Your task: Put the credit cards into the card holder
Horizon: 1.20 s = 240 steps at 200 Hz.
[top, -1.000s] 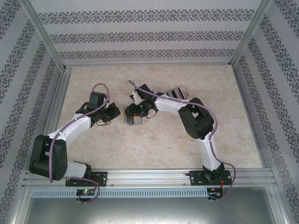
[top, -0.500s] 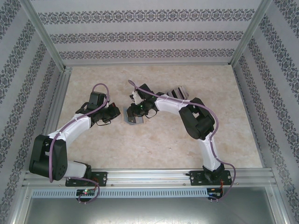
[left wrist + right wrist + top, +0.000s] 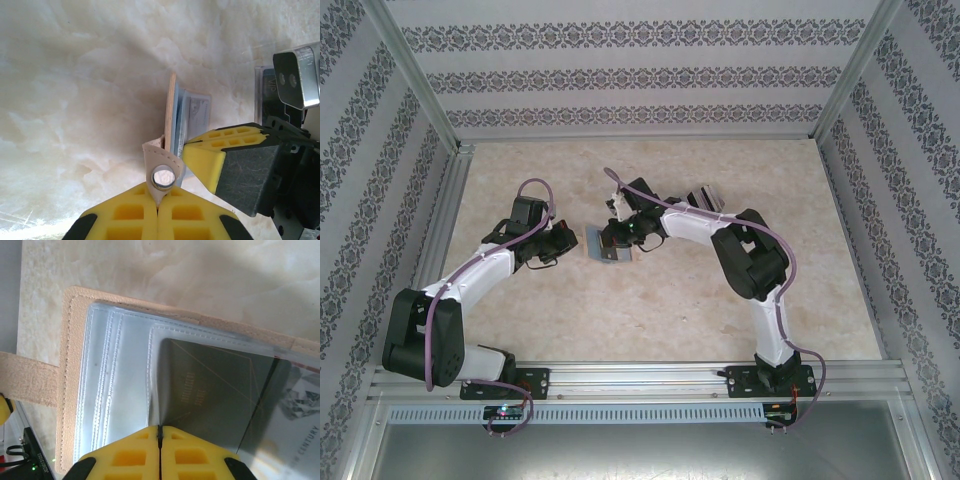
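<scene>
The tan card holder (image 3: pixel 604 245) lies open between my two grippers. Its edge (image 3: pixel 172 115) stands upright in the left wrist view. My left gripper (image 3: pixel 159 200) is shut on the holder's snap tab (image 3: pixel 162 172). My right gripper (image 3: pixel 159 432) is shut at the lifted edge of a clear sleeve (image 3: pixel 120 390), pinching it. A dark credit card (image 3: pixel 215 390) sits in the sleeve beside the fingertips. A pale printed card (image 3: pixel 300 410) overlaps it on the right. In the top view the right gripper (image 3: pixel 620 236) is over the holder's right side.
Several more cards (image 3: pixel 705 197) lie on the marble tabletop behind the right forearm. The right gripper's yellow finger (image 3: pixel 215 155) presses close to the holder. Aluminium frame rails (image 3: pixel 450 200) and patterned walls enclose the table.
My right gripper has gone from open to shut at the sleeve edge and shifted slightly right. The holder has moved a little with it. The left gripper has kept its hold.
</scene>
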{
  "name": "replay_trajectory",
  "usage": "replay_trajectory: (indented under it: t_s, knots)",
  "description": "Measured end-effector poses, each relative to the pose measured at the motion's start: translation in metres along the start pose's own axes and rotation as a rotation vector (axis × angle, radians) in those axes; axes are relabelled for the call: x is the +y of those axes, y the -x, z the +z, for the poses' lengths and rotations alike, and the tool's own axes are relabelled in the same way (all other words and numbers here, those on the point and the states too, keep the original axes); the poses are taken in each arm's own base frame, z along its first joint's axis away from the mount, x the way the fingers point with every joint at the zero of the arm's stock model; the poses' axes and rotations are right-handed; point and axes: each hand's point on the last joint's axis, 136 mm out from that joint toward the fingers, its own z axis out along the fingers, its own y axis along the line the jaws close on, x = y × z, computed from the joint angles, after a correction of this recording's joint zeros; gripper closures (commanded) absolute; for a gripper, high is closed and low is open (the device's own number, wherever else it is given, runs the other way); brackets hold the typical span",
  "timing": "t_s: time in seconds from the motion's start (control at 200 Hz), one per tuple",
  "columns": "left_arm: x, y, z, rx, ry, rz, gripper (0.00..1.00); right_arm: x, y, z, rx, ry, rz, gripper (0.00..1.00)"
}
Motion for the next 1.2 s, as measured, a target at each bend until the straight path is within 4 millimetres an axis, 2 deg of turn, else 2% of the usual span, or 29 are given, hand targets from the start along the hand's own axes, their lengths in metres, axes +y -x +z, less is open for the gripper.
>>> replay_trajectory:
  t_s: [0.355, 0.729, 0.984, 1.059, 1.199]
  knots:
    - [0.015, -0.001, 0.011, 0.01, 0.055, -0.009, 1.0, 0.002, 0.008, -0.012, -0.026, 0.057, 0.038, 0.92]
    - [0.021, -0.002, 0.015, 0.014, 0.078, -0.01, 1.0, -0.016, 0.006, -0.021, -0.032, 0.056, 0.076, 0.9]
    - [0.022, -0.001, 0.015, 0.011, 0.086, -0.01, 1.0, -0.048, -0.001, -0.029, -0.034, 0.009, 0.125, 0.72]
    - [0.024, -0.002, 0.016, 0.011, 0.092, -0.011, 1.0, -0.058, -0.004, -0.031, -0.032, -0.014, 0.135, 0.71]
    - [0.025, -0.002, 0.017, 0.011, 0.095, -0.011, 0.91, -0.062, -0.003, -0.038, -0.041, -0.03, 0.14, 0.68]
